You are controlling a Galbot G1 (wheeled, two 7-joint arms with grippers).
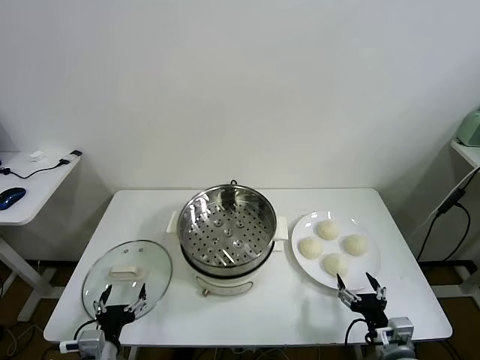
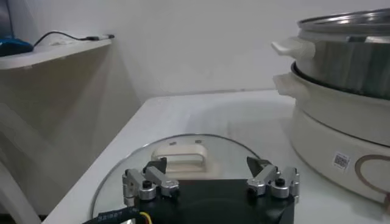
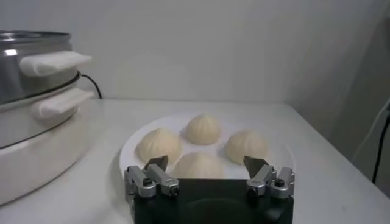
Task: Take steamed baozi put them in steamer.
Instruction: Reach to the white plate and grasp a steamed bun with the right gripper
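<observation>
Stainless steamer [image 1: 227, 229] stands empty at mid-bench [image 1: 247, 315]; four steamed baozi [image 1: 332, 244] lie on the white plate [image 1: 301, 259] to its right; no transfer has begun. Left wrist view: left gripper [image 2: 211, 172] spread wide, holding nothing, over the glass lid [image 2: 122, 176]. Right wrist view: right gripper [image 3: 206, 170] wide apart, empty, just short of the buns. Next move, in my judgement: advance right and close on the nearest bun gently.

The steamer [image 1: 227, 225] is shiny perforated steel on a glossy cream plastic base [image 2: 341, 137]; the lid [image 1: 127, 279] under the left gripper [image 1: 120, 299] is clear glass; the baozi [image 3: 203, 129] look matt and pleated
</observation>
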